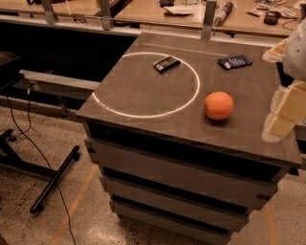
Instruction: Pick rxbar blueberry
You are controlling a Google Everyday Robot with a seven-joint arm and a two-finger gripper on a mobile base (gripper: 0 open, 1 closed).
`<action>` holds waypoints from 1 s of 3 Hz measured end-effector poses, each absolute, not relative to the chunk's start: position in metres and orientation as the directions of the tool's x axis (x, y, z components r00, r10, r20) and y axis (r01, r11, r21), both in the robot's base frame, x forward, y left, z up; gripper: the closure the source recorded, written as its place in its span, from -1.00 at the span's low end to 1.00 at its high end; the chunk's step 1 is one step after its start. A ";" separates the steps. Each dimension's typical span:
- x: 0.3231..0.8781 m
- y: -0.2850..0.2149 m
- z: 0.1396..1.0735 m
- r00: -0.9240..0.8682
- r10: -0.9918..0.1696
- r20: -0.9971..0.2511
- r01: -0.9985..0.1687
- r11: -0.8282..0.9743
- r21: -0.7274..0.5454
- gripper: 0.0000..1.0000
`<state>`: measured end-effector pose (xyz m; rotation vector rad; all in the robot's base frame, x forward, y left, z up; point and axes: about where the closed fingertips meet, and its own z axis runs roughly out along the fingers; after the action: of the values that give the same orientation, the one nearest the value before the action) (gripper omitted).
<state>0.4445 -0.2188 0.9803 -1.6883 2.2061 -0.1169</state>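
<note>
Thin flat navy-blue-wrapped rxbar blueberry [234,61] lies far right on my dark brown desk [143,95], outside the white ring [198,85]. Cream pincer [282,115] hangs at the desk's right edge, past the round orange fruit [219,105]; its jaws are fully open.

Dark grey-brown table [143,95], glossy top, thin white ring [198,88] drawn on it. Dark navy rxbar [234,61] with small white print. Black-and-grey bar [166,63] inside the ring. Plain bright orange on the orange [219,105], no markings. Pale cream-yellow gripper [279,119] at right frame edge, over the table's right side, near the orange. Beige speckled floor [143,225] with an orange tape line [71,208]. Black stand leg [55,179]. Light tan wood desks [153,14] behind.
</note>
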 end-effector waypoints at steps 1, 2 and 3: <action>0.482 -0.239 0.980 -0.222 -0.948 -0.227 -0.906 0.287 -0.311 -1.00; 0.536 -0.267 0.977 -0.229 -0.941 -0.247 -0.895 0.304 -0.326 -1.00; 0.591 -0.296 0.950 -0.270 -0.920 -0.285 -0.892 0.350 -0.285 -1.00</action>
<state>0.5909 -0.2961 0.9503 -1.5879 2.2213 -0.0937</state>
